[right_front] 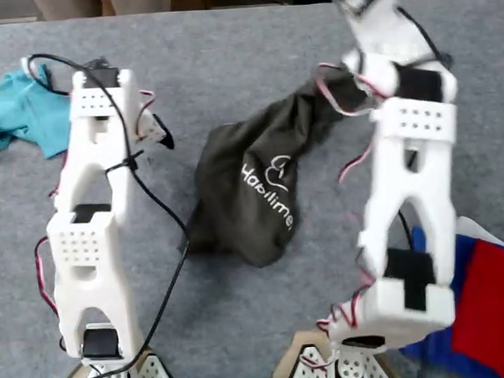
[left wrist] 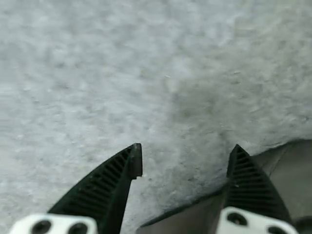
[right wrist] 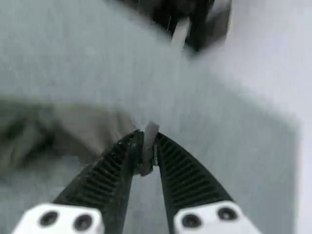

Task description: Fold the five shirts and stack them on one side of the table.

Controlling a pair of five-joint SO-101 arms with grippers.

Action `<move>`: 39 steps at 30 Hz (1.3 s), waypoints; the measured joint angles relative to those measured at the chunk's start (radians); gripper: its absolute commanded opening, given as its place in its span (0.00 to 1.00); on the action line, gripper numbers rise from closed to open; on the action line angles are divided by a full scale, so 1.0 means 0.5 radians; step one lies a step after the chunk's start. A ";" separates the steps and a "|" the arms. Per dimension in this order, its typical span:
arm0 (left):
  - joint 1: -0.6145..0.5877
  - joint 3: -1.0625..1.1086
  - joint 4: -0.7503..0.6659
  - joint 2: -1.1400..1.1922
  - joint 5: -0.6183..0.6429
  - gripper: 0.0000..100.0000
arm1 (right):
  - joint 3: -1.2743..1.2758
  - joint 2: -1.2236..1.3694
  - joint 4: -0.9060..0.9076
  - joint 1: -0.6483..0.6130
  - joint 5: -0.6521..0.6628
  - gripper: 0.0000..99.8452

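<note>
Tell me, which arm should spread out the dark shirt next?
Probably the right arm. The right gripper is shut on an edge of the dark shirt; the left gripper hangs open over the table, holding nothing.

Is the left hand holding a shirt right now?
No, the left hand is open above the grey table, with nothing in its grasp.

Bright, even light washes the grey table (right_front: 230, 64), leaving only faint, soft-edged shadows.
</note>
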 measured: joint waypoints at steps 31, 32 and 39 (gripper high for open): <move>0.733 -1.206 -0.629 0.957 0.896 0.17 | 0.181 0.844 -0.516 0.832 -0.178 0.00; 0.733 -1.206 -0.608 0.961 0.896 0.17 | 0.181 0.844 -0.516 0.832 -0.178 0.00; 0.825 -1.218 -0.393 0.967 0.896 0.20 | 0.181 0.844 -0.516 0.825 -0.178 0.00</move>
